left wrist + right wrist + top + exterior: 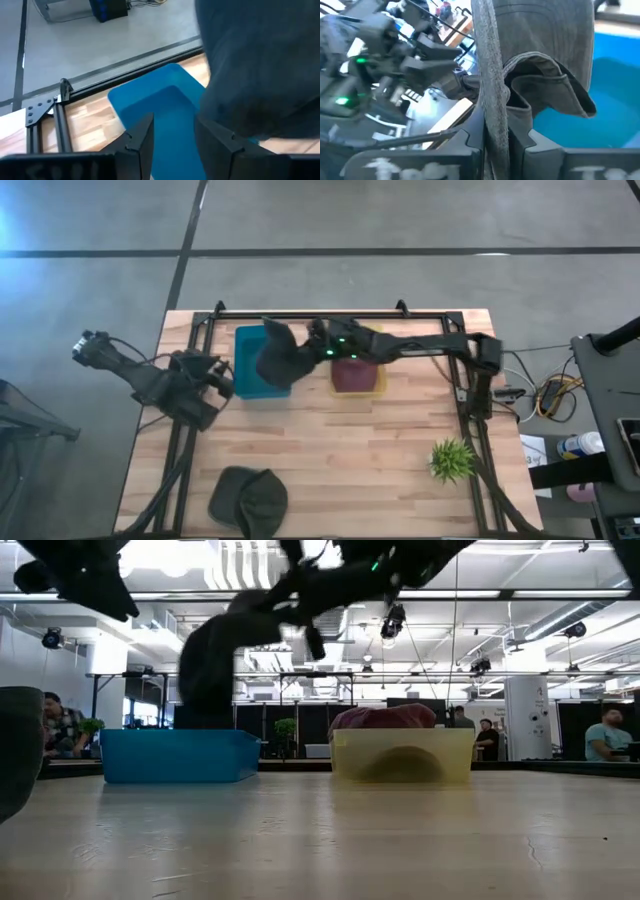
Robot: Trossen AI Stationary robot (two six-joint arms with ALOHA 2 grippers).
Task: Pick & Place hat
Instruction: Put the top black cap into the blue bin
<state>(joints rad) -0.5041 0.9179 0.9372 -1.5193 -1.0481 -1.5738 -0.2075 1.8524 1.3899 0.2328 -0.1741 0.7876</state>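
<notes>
A dark grey cap (275,360) hangs from my right gripper (495,142) over the blue bin (248,380). In the low view the cap (210,655) dangles above the bin's (175,756) rim; whether its lower end touches inside is hidden. My right arm reaches in from the table's right, and its gripper is shut on the cap. A red cap (352,375) lies in the yellow bin (400,755). Another dark cap (250,498) lies flat at the table's near edge. My left gripper (172,140) is open and waits left of the blue bin. My right gripper pinches a thin edge of the cap's cloth (494,117) between its two fingers. The fingers (318,340) come in roughly level from the table's right. The cap hangs slack below and beyond them, its brim (555,85) curling outward over the blue bin.
A small green plant (450,458) stands near the table's right near corner. A black frame rail (310,313) runs along the far edge, with struts down both sides. People sit in the room beyond the table.
</notes>
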